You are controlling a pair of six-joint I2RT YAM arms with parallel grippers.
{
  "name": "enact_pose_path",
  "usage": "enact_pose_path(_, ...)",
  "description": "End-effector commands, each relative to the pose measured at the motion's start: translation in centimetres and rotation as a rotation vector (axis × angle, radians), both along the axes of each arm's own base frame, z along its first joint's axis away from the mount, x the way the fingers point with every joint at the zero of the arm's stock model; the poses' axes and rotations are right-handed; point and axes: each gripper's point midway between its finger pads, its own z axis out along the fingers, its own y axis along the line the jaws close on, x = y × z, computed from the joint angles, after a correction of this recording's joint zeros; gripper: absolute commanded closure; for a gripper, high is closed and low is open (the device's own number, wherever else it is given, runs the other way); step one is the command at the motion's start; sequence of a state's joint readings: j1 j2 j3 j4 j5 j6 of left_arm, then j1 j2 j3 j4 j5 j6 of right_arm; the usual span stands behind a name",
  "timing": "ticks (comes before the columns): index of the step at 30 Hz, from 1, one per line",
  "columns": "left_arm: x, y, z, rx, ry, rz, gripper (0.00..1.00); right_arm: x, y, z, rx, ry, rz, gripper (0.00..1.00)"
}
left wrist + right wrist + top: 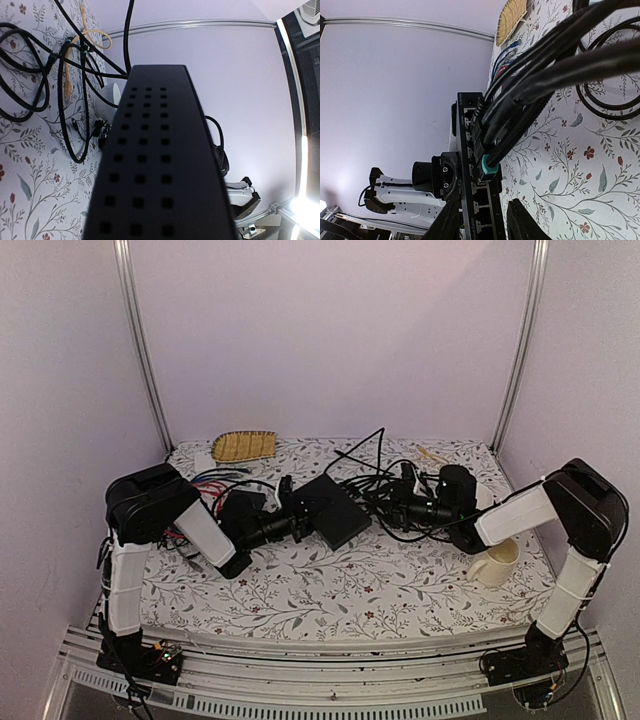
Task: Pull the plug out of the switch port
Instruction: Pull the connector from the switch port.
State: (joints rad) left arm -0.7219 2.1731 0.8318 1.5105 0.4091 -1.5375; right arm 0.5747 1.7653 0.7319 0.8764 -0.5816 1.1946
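As seen from the near edge: white floral cloth (330, 590), one cream mug (495, 562) at the right. Mid-table, one switch (335, 510): flat, matte black, vent holes across the face, sockets along one edge, one teal plug (489, 167) seated there beside a bundle of black cables (545, 65). Left gripper (303, 521) clamped on its left end; right gripper (485, 225) at the socket edge, fingers apart. Farther back, one woven mat (245, 445), two metal posts (140, 340), pale lilac walls (330, 330).
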Motion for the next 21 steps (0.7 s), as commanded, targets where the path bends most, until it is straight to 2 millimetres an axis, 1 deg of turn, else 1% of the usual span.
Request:
enact_pose_path(1,-1.7,0.6,8.4,-0.200,-0.249,-0.015,1.00,0.1,0.8,0.6,0.024,-0.016,0.017,0.66)
enact_pose_path(11,-2.0,0.3,8.5,-0.197,-0.250,-0.023,1.00,0.8,1.5,1.3,0.039,-0.022,0.025,0.63)
enact_pose_path(21,-2.1,0.4,8.5,-0.197,-0.250,-0.021,1.00,0.6,2.0,0.8,0.031,-0.010,0.039,0.63)
